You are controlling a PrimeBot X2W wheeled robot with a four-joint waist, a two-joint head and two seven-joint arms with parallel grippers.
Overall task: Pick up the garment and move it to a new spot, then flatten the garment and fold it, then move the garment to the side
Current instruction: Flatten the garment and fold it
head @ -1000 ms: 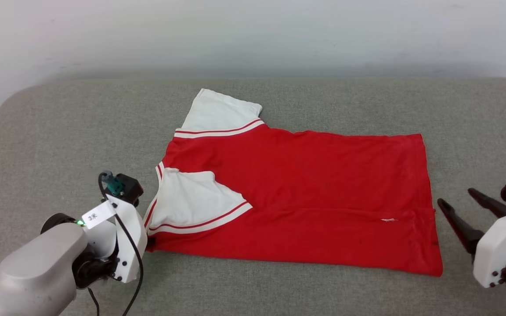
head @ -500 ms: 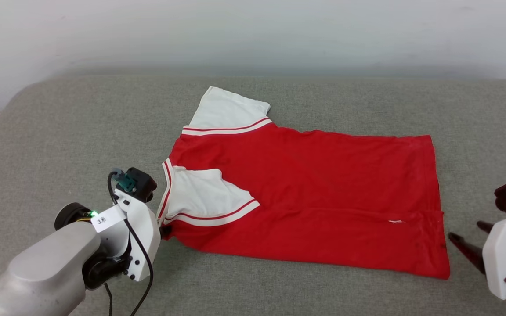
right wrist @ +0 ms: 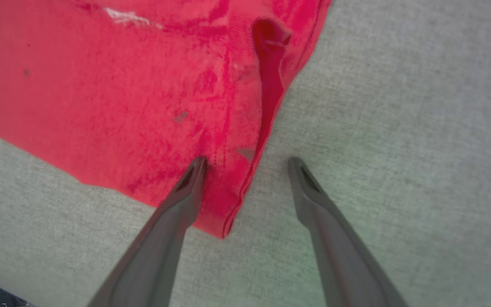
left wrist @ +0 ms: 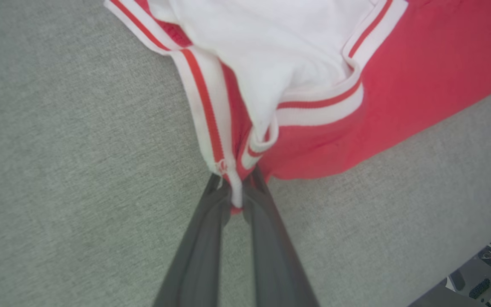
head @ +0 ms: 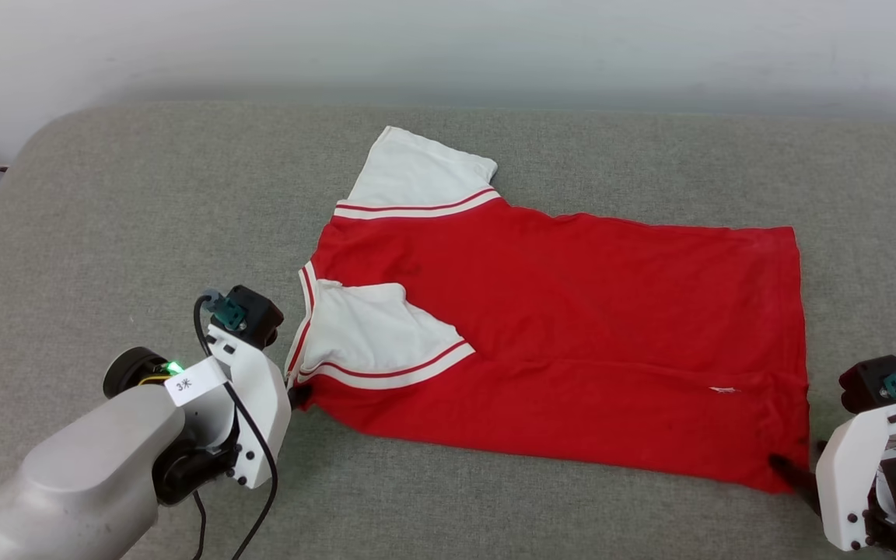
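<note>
Lying mostly flat, the red T-shirt sits across the middle of the grey cushion; its near white sleeve is folded in over the chest, and the hem with the small white tag points to the robot's right. The left gripper is pinched narrow on the striped trim at the collar end; the right gripper stands wide, one finger on the red hem corner, the other on bare cushion, holding nothing. The risk, as I judge it: the right jaws may catch only the top layer, or a lone pull from the left may bunch the cloth. The left wrist view shows the pinch, which the wrist hides in the head view; the right wrist view shows a raised ridge at the hem.
</note>
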